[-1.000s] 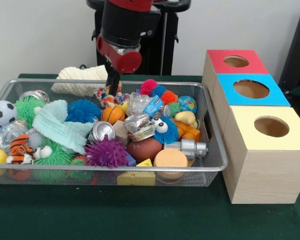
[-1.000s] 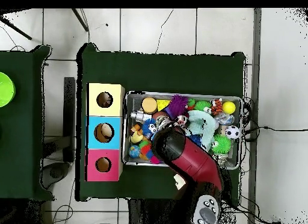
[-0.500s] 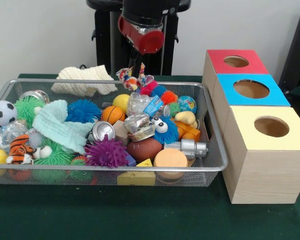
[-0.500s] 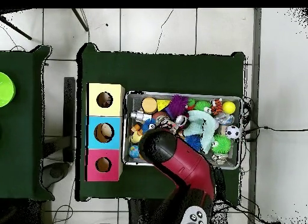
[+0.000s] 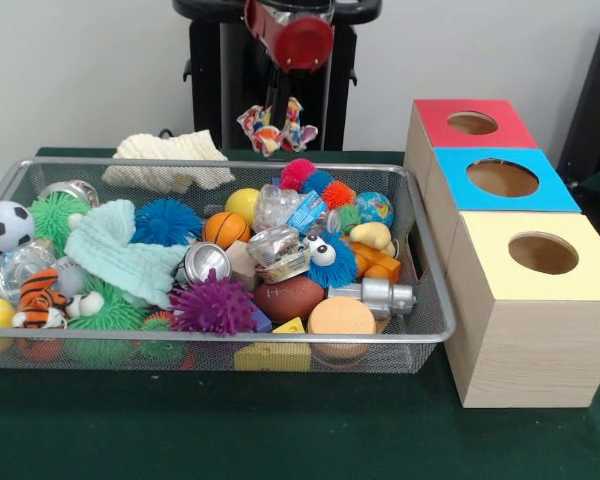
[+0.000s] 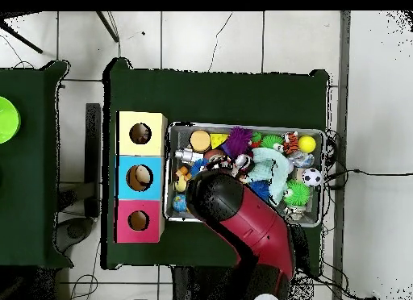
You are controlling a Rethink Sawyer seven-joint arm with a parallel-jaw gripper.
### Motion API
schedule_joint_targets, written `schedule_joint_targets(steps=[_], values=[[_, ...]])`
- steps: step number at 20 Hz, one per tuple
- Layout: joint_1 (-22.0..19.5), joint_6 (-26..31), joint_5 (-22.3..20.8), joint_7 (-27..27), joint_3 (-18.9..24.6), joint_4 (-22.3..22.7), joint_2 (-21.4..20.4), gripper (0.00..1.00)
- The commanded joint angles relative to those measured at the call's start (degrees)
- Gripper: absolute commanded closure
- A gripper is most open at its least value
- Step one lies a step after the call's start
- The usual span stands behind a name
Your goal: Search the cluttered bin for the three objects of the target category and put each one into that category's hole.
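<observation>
My gripper (image 5: 277, 106) hangs high above the far rim of the wire bin (image 5: 230, 350), shut on a small multicoloured patterned cloth toy (image 5: 277, 128) that dangles clear of the clutter. Three wooden boxes with round holes stand to the right of the bin: red top (image 5: 445, 110), blue top (image 5: 460, 160), yellow top (image 5: 490, 235). In the overhead view the red arm (image 6: 242, 220) covers the gripper and the toy. It sits over the bin's far edge (image 6: 326, 176), short of the boxes.
The bin holds several toys: spiky balls (image 5: 212, 303), a brown football (image 5: 288, 297), a soccer ball (image 5: 4, 225), a mint cloth (image 5: 115, 250), a tiger (image 5: 42, 297), a can (image 5: 202, 263). A cream knitted cloth (image 5: 168, 155) lies over the far rim.
The gripper has risen from the bin's far side with the patterned cloth toy, shifting right toward the boxes.
</observation>
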Motion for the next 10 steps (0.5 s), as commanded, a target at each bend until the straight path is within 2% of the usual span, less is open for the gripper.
schedule_joint_targets(steps=[1, 7, 10], values=[[1.1, 6.4, 4.7, 19.1, 3.1, 3.3, -3.0, 1.00], [3.6, 6.7, 7.0, 23.8, 2.6, 3.9, -4.2, 1.00], [5.7, 7.5, 7.0, 26.6, 1.1, 3.5, -4.4, 1.00]])
